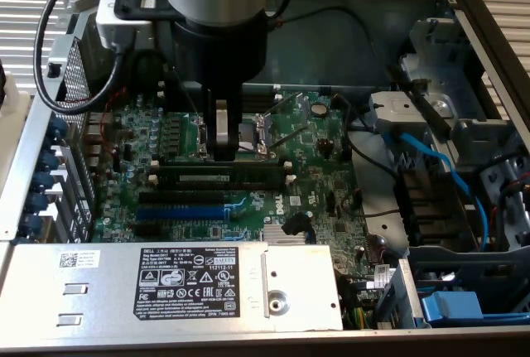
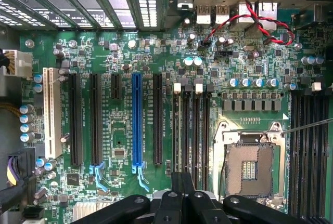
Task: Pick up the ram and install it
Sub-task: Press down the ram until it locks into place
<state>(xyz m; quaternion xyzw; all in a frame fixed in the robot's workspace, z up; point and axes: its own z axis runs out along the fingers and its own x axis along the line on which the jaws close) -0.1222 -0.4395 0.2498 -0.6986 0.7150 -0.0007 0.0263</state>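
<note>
Gripper pressed down over the memory slots, fingers closed.

I have the gripper (image 1: 222, 146) low over the motherboard (image 1: 323, 183), its fingers drawn together on or just above the ram (image 1: 219, 177), which stands upright in a memory slot (image 2: 191, 130) beside the open processor socket (image 2: 248, 164). I judge the closed fingers serve as a pusher; they do not clasp the stick.
</note>
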